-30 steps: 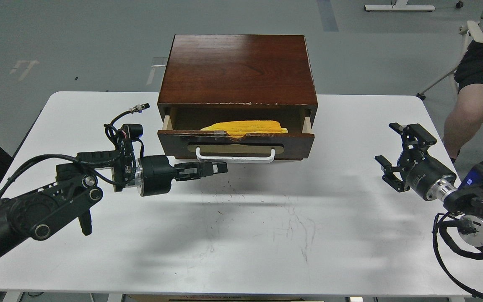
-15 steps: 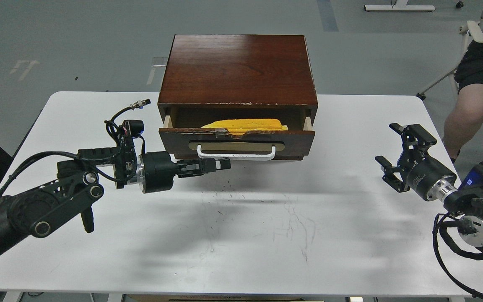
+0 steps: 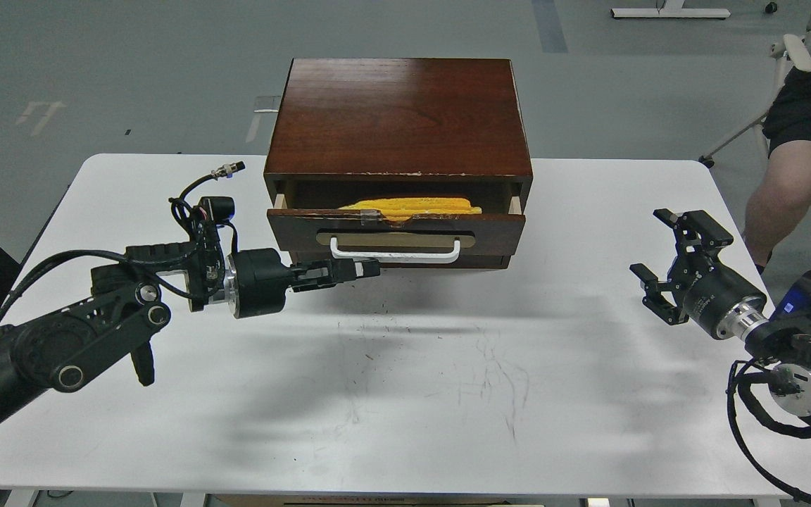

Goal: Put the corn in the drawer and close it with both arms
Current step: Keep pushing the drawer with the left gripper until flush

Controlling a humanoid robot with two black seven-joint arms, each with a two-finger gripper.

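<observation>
The dark red-brown drawer [image 3: 497,227] of a wooden cabinet [image 3: 398,116] stands partly open, only a narrow gap showing. The yellow corn [image 3: 416,205] lies inside it, mostly hidden behind the drawer front. The white bar handle [image 3: 395,252] sits on a tan oval plate. My left gripper [image 3: 367,268] is shut with its fingers together, its tip against the front just below the handle's left part. My right gripper [image 3: 673,264] is open and empty, well to the right of the cabinet above the table.
The white table [image 3: 405,394] carries the cabinet at its back middle. A seated person's leg [image 3: 789,183] and a chair are beyond the table's right corner. Loose cables hang from both arms.
The drawer has slid further into the cabinet, and less of the corn shows. My left gripper has moved forward with the drawer front. The right arm has barely moved.
</observation>
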